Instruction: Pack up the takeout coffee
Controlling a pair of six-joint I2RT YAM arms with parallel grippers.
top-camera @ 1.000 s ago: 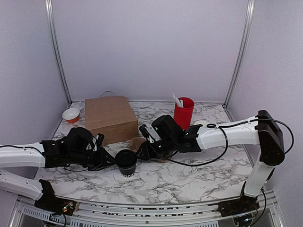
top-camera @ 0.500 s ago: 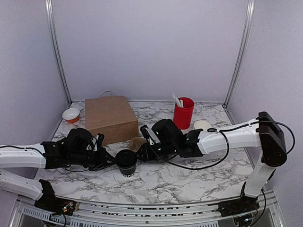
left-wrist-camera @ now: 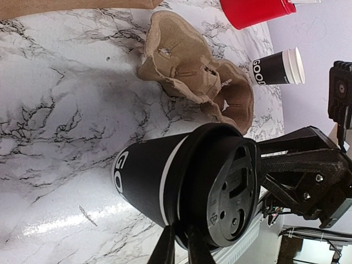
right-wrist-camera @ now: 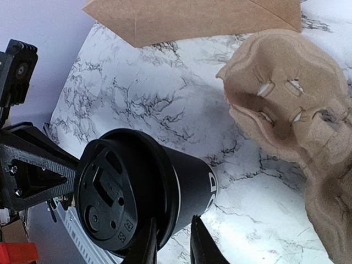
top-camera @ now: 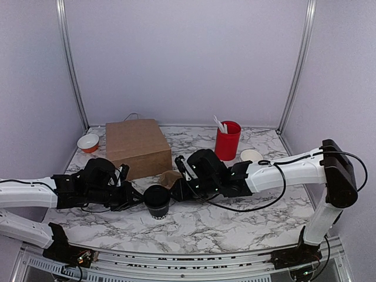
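Packing looks barely started: the lidded coffee cup (top-camera: pixel 157 201) stands on the table (top-camera: pixel 235 218), not yet in the cardboard carrier (top-camera: pixel 170 178) just behind it or the brown bag (top-camera: pixel 136 147), while the left gripper (top-camera: pixel 140 198) and right gripper (top-camera: pixel 174 194) each pinch its lid rim from opposite sides.

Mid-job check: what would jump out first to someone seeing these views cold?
The lidded black coffee cup at front centre, with the left gripper and right gripper pinching its lid rim from opposite sides. Just behind it lies a crumpled cardboard cup carrier; a brown paper bag sits back left.
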